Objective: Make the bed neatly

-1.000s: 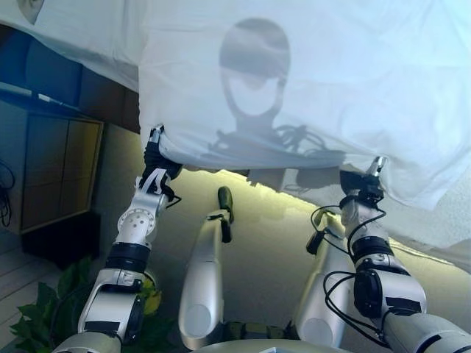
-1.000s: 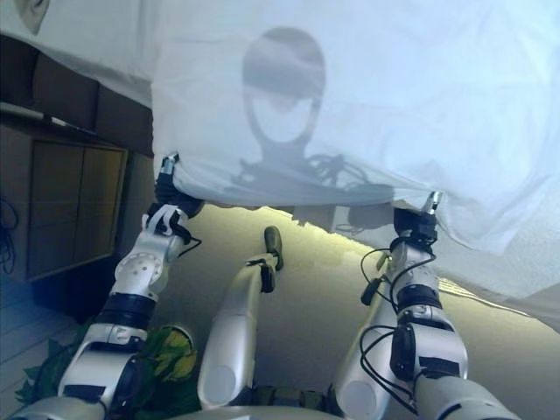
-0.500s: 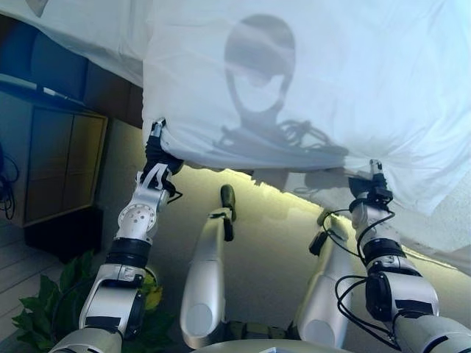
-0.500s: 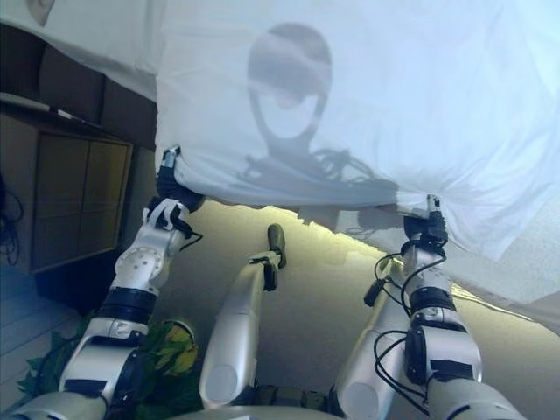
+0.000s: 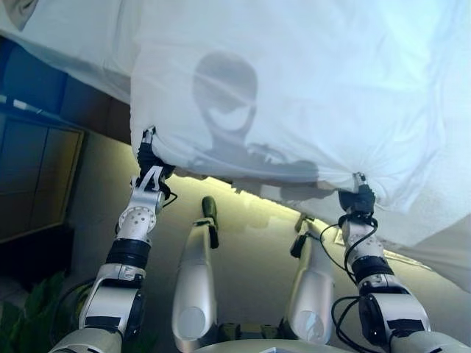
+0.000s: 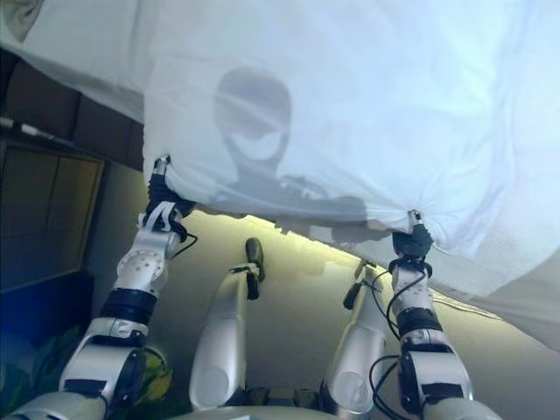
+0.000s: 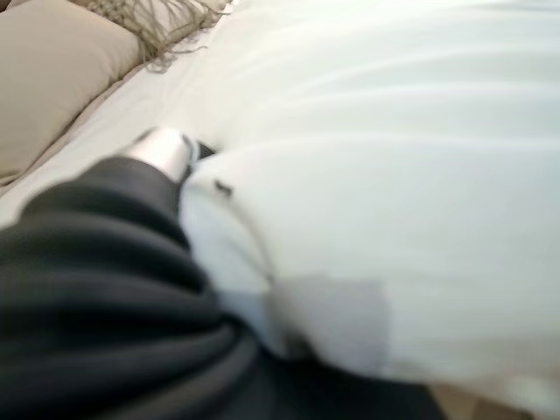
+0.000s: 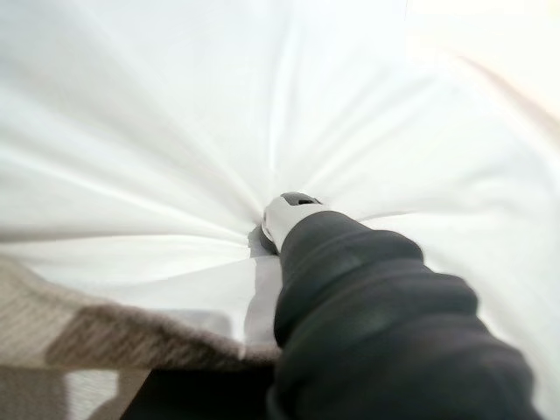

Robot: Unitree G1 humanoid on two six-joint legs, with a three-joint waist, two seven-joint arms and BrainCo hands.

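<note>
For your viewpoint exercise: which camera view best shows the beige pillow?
The left wrist view: the pillow lies plainly beside the white sheet that the left hand grips. The eye views show only a sliver at their top left corner; the right wrist view shows none.

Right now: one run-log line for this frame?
step: spreading white sheet | left hand: shut on sheet edge | right hand: shut on sheet edge | sheet: lifted, bunched at both grips

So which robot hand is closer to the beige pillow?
The left hand. It grips the white sheet with the beige pillow lying just past it; the right hand holds the sheet's other end, no pillow in sight.
</note>
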